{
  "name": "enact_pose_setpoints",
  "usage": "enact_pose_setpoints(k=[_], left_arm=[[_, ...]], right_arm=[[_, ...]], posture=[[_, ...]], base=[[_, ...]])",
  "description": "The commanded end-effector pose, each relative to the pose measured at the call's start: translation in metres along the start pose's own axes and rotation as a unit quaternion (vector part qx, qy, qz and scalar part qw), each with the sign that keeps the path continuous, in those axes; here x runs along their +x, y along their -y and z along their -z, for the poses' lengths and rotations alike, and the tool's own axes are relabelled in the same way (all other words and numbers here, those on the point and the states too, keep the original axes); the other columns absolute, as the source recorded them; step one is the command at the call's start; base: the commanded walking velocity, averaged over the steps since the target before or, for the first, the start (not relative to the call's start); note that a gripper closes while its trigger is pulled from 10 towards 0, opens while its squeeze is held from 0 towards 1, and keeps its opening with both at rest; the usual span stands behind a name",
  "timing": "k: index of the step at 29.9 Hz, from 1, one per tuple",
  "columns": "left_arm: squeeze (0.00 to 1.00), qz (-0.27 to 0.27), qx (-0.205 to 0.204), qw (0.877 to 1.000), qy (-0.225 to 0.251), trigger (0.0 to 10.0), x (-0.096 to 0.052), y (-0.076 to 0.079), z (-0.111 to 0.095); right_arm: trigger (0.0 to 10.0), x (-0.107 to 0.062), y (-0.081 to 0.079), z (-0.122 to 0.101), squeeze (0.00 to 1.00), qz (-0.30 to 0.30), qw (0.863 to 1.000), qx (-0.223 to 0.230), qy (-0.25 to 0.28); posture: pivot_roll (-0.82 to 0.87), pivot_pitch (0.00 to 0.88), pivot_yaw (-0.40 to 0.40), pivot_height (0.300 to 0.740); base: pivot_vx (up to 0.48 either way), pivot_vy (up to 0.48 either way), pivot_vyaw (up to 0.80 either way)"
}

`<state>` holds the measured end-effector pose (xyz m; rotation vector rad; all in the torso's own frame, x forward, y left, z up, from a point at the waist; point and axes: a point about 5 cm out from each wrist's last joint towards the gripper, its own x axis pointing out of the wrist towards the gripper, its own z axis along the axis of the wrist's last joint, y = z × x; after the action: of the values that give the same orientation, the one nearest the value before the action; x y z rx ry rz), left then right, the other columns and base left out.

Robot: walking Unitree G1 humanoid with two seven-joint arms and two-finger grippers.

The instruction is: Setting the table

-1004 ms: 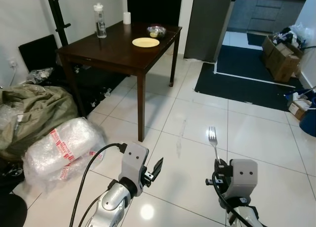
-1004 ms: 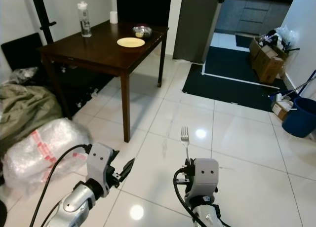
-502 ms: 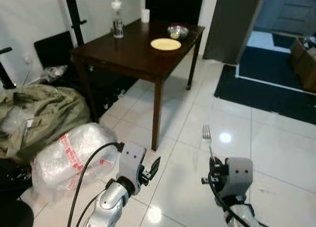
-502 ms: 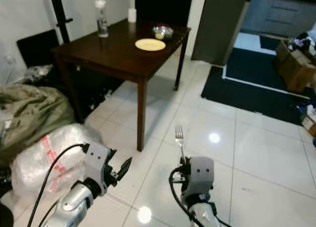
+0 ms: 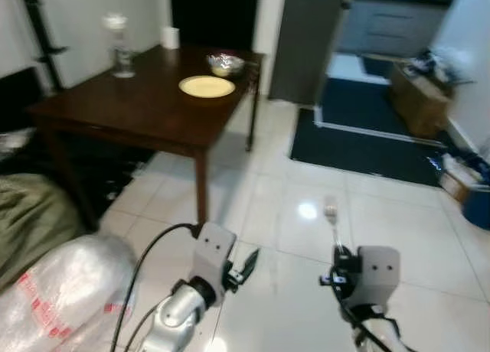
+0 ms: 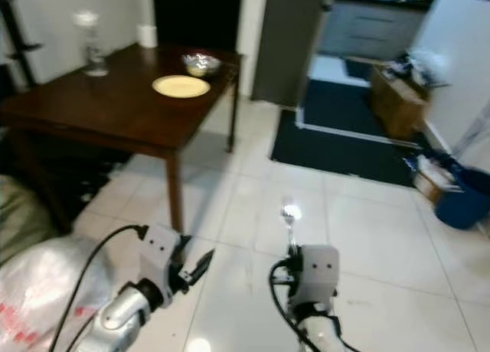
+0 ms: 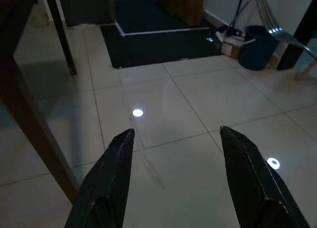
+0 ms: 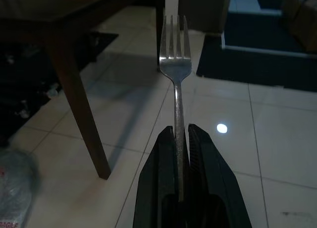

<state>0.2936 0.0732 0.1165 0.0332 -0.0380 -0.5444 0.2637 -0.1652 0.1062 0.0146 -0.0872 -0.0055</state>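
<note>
Nearest, the right gripper [image 8: 181,139] has its two fingers clamped on the handle of a fork [image 8: 173,64], which is held about level, tines forward, out in front of the robot over the white tile floor [image 5: 367,214]. The left gripper [image 7: 176,153] is held low beside it, fingers spread apart with nothing between them.

Farther off, to the left, stands the dark table [image 5: 130,111]. On its far half lies a yellow plate [image 5: 207,86], with a small bowl [image 5: 225,62] just behind it, and a bottle [image 5: 119,46] and a white cup [image 5: 170,37] near the far edge. Beyond the table, a dark mat [image 5: 367,141] lies before the kitchen.

The step in hand looks like carrying the fork to the table, which is well apart from the grippers. To do it well, keep the grip firm and the fork steady while walking, skirt the near table leg [image 5: 201,185], and approach the plate's side so the fork can be laid flat just beside the plate, not on it.
</note>
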Motion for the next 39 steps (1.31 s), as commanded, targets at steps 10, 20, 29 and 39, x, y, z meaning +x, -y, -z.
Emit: enact_pose_setpoints(k=[10, 20, 29, 39], left_arm=[[0.0, 0.008, -0.004, 1.0, -0.003, 10.0, 0.0013, 0.0051, 0.002], [0.0, 0.011, -0.004, 1.0, -0.002, 10.0, 0.0021, 0.0056, 0.0018], [0.0, 0.012, -0.004, 1.0, -0.002, 10.0, 0.0027, 0.0058, 0.0014], [0.0, 0.009, -0.003, 1.0, -0.002, 10.0, 0.0035, 0.005, 0.0011]], right_arm=[[10.0, -0.0013, 0.0058, 0.0011, 0.0, 0.009, 1.0, -0.006, -0.004], [10.0, -0.0017, 0.0057, 0.0011, 0.0, 0.011, 1.0, -0.007, -0.003], [10.0, -0.002, 0.0053, 0.0013, 0.0, 0.013, 1.0, -0.005, -0.004], [10.0, -0.002, 0.0054, 0.0005, 0.0, 0.015, 1.0, -0.004, -0.001]], posture=[[-0.02, 0.061, 0.073, 0.74], [-0.02, 0.063, 0.075, 0.74], [-0.02, 0.064, 0.076, 0.74], [-0.03, 0.067, 0.08, 0.74]], base=[[0.48, 0.0, -0.78], [0.48, 0.0, -0.78], [0.48, 0.0, -0.78], [0.48, 0.0, -0.69]])
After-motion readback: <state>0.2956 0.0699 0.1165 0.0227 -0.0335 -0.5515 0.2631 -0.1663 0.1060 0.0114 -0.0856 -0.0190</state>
